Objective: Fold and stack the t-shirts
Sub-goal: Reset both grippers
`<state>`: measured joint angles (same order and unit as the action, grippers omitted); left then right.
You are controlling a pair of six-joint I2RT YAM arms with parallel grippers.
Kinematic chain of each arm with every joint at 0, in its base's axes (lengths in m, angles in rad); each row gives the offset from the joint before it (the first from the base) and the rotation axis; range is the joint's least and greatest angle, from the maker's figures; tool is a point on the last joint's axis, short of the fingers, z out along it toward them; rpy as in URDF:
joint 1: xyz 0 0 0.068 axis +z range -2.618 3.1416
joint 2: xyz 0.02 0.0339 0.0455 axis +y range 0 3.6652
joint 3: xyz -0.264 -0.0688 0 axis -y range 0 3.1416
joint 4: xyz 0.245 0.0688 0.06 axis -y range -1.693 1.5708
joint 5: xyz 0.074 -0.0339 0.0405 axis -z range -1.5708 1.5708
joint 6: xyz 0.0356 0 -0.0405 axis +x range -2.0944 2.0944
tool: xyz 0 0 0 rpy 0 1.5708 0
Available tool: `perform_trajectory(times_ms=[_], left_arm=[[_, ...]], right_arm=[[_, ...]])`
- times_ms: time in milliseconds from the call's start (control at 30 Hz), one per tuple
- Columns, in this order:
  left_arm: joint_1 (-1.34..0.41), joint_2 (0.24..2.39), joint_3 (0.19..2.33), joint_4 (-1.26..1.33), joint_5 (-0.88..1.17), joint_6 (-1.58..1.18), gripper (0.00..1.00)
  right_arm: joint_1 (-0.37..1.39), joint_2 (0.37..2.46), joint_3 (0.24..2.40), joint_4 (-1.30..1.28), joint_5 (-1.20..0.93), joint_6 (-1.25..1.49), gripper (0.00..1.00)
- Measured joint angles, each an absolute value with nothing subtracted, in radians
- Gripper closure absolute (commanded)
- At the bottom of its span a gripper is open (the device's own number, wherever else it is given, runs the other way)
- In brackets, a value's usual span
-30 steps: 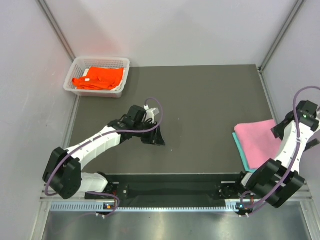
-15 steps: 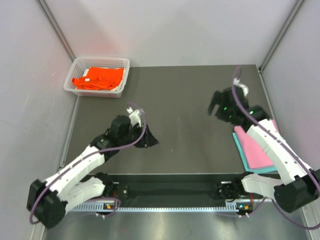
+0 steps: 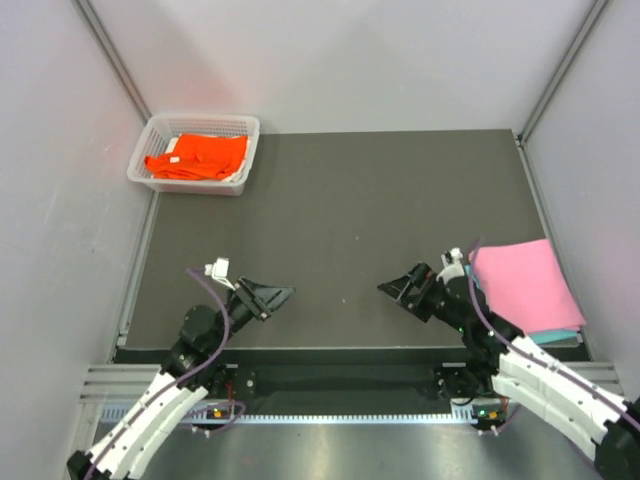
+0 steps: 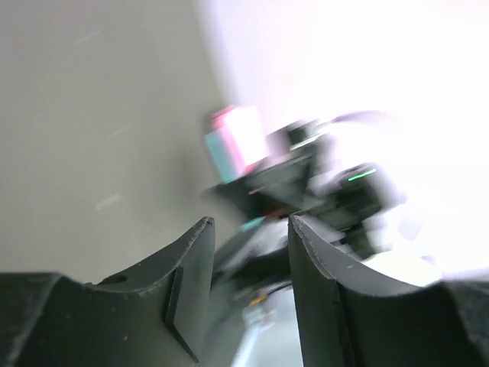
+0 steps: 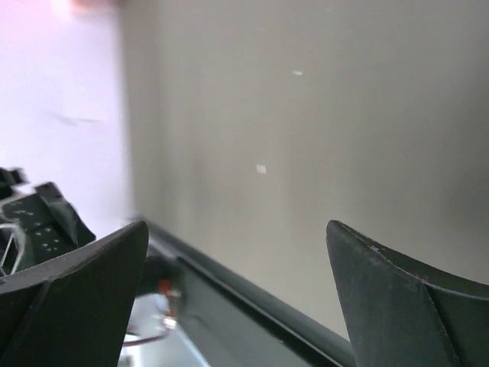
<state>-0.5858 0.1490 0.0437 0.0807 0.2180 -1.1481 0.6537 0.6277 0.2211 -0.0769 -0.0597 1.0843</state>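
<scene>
We observe the left gripper point(image 3: 272, 295) partly parted and empty, and the right gripper point(image 3: 393, 288) spread wide and empty. The pink t-shirt point(image 3: 525, 280) lies atop the teal t-shirt point(image 3: 560, 337) at right.

Open mat point(image 3: 350, 200) between basket point(image 3: 200, 122), pink t-shirt point(image 3: 525, 285)

Orange t-shirt point(image 3: 197, 156) was bright, plain, at 10 o'clock; basket point(image 3: 203, 119) white mesh. Pink t-shirt point(image 3: 525, 285) light, plain, at 4 o'clock; teal t-shirt point(image 3: 555, 338) plain, there too. Table point(image 3: 350, 210) was dark grey.
</scene>
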Motion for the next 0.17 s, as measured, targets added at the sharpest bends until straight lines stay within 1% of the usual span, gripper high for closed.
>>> perform_trajectory(times_ms=[67,167], left_arm=[[-0.585,0.062,0.033,0.139,0.203,-1.218,0.52],[-0.585,0.091,0.034,0.352,0.192,-1.319,0.52]], right_arm=[[0.654,0.529,0.133,0.028,-0.066,1.154,0.00],[0.655,0.403,0.047,0.108,-0.074,1.240,0.00]])
